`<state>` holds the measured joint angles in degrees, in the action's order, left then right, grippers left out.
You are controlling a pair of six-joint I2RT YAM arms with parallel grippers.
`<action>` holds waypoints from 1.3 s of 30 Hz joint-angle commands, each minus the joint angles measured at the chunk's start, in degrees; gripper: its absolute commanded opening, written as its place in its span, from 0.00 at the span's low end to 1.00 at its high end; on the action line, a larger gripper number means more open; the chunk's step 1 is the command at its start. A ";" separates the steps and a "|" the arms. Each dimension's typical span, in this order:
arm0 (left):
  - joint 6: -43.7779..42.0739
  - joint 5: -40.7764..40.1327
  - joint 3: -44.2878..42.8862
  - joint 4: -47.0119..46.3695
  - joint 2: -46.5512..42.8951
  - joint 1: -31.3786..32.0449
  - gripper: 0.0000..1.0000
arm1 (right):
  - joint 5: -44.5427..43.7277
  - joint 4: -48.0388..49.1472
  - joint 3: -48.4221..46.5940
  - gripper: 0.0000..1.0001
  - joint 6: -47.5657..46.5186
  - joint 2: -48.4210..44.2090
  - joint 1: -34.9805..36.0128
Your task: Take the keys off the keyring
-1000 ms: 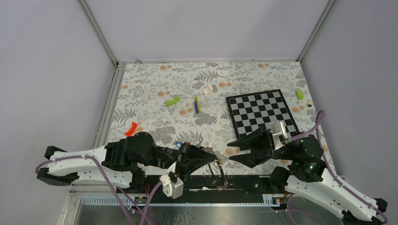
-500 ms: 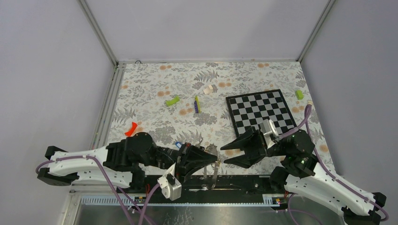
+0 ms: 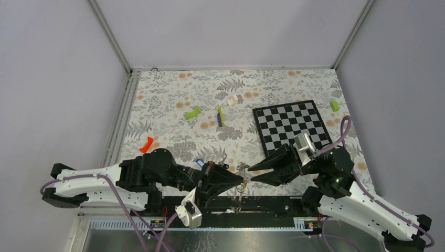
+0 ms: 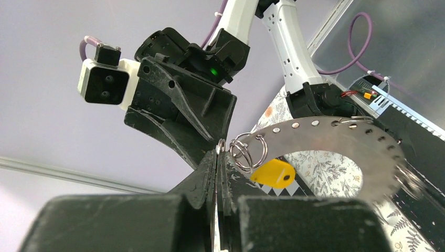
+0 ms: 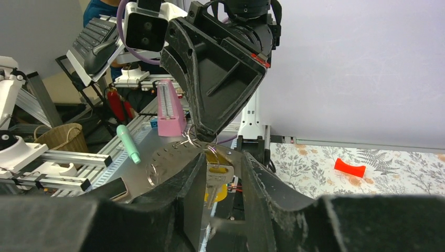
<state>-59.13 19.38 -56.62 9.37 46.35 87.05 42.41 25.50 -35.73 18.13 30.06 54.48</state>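
My left gripper (image 3: 240, 183) is shut on the edge of the keyring (image 4: 336, 128), a flat silvery hoop with holes, and holds it up near the table's front edge. Small split rings (image 4: 248, 152) and a key with a yellow tag (image 4: 273, 174) hang from it. My right gripper (image 3: 250, 174) is open, its tips facing the left gripper's tips. In the right wrist view its fingers (image 5: 189, 178) stand on either side of the hanging silver key (image 5: 218, 176), apart from it. A blue-tagged key (image 3: 199, 161) lies on the table.
A checkered board (image 3: 292, 126) lies at the right. Lime-green blocks (image 3: 193, 113) (image 3: 334, 105), a yellow-green and purple stick (image 3: 221, 117), a small beige piece (image 3: 234, 100) and a red piece (image 3: 146, 144) are scattered on the floral cloth.
My right gripper has moved left and closed in on the left gripper's tips. The left gripper has kept hold of the ring and shifted only slightly.
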 commanded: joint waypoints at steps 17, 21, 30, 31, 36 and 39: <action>-2.56 2.45 -3.01 -5.75 0.95 -0.12 0.00 | 2.89 2.64 -0.95 0.41 2.87 2.24 0.01; -2.51 2.39 -3.06 -5.74 1.37 -0.12 0.00 | 3.42 2.80 -1.03 0.43 3.45 2.64 0.01; -3.14 0.91 -3.16 -5.98 1.26 -0.12 0.00 | 3.97 3.07 -0.47 0.41 4.41 2.48 0.01; -3.18 0.58 -3.10 -5.93 1.27 -0.12 0.00 | 4.03 3.21 -0.40 0.40 4.59 2.38 0.01; -3.50 -1.04 -2.81 -6.29 1.37 -0.12 0.00 | 4.25 3.24 -0.13 0.37 5.19 1.92 0.01; -3.64 -1.65 -2.79 -6.44 1.44 -0.12 0.00 | 4.30 3.36 -0.03 0.33 5.69 1.85 0.01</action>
<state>-61.65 18.74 -56.88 8.67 47.81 87.05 45.78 26.24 -35.73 22.33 32.38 54.48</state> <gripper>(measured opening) 0.010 0.355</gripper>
